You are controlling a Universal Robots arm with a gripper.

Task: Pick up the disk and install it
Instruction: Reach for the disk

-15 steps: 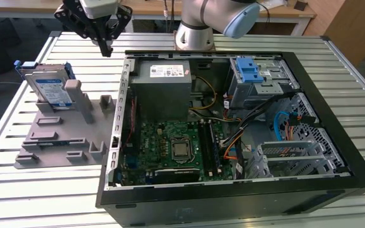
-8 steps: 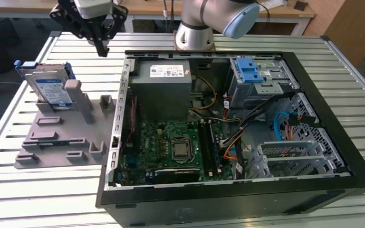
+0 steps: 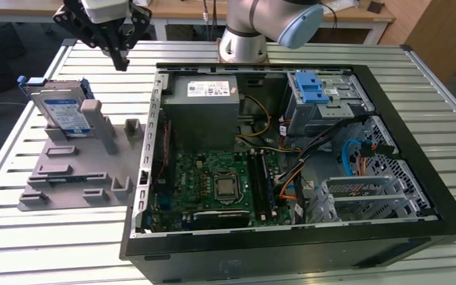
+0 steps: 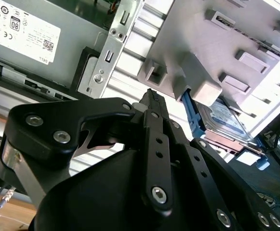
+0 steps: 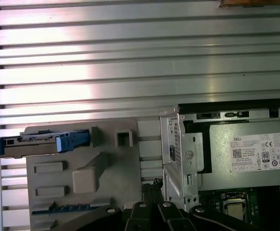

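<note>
Disk (image 3: pixel 60 111) stands on edge in a grey holder (image 3: pixel 69 173) on the slatted surface (image 3: pixel 54 240), to the exterior view's left of the open computer case (image 3: pixel 291 249). Claw (image 3: pixel 119 63) hangs closed and empty above the surface, apart from the disk.

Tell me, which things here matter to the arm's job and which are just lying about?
Job: the disk, upright in the grey holder; the gripper, hovering nearby; the open computer case.
Just there: power supply, motherboard, cables, slatted table.
</note>
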